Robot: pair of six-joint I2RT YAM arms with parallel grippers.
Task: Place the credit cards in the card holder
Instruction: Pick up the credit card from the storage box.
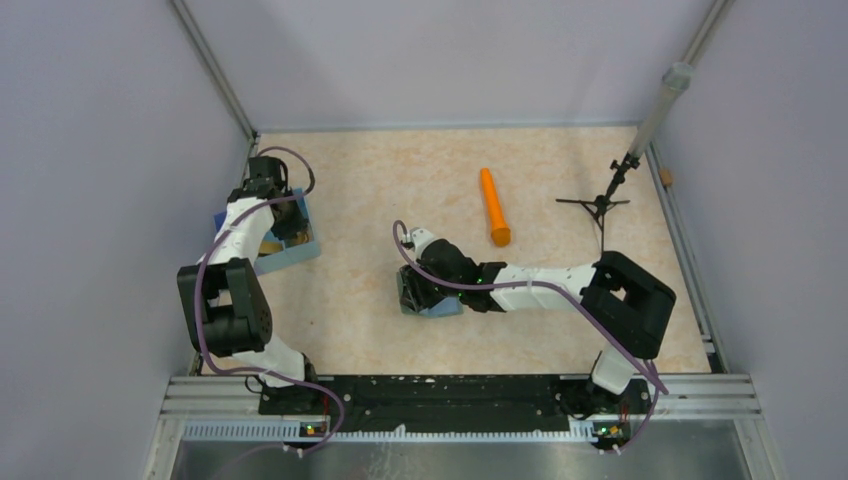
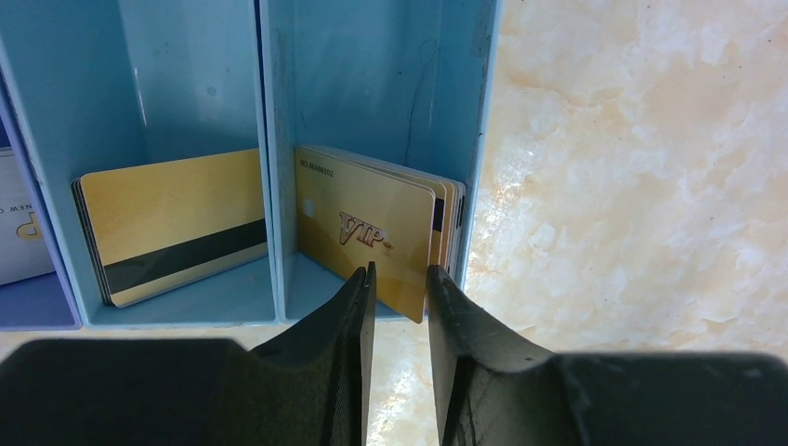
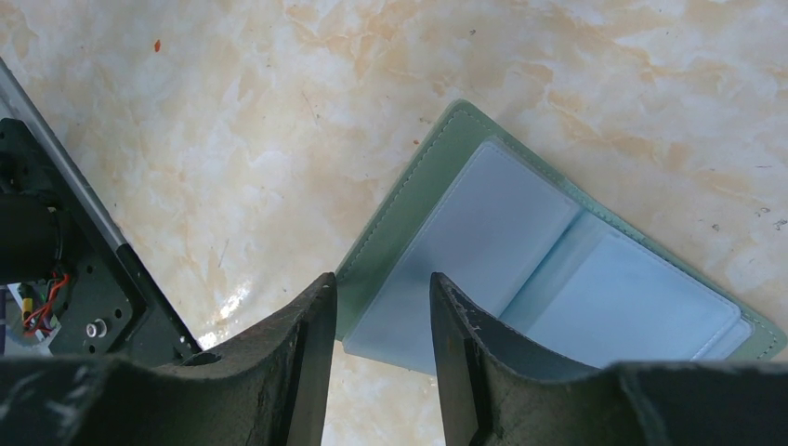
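Note:
The credit cards stand in a blue tray (image 2: 269, 111). A gold stack fronted by a "VIP" card (image 2: 362, 232) leans in the right compartment, and a gold card with a dark stripe (image 2: 177, 223) leans in the middle one. My left gripper (image 2: 400, 269) is open at the tray's edge, with the VIP card's lower corner in the gap between its fingers, untouched by either. The grey-green card holder (image 3: 409, 177) lies opened flat, pale blue inside. My right gripper (image 3: 383, 279) is open over its near corner, one finger on each side of the sleeve's edge. From above, the right gripper (image 1: 420, 290) covers most of the card holder (image 1: 445, 308).
An orange cylinder (image 1: 494, 207) lies beyond the card holder. A black stand (image 1: 600, 203) with a pole sits at the back right. The tray (image 1: 300, 250) sits by the left wall. A white card (image 2: 19, 232) shows in the tray's left compartment.

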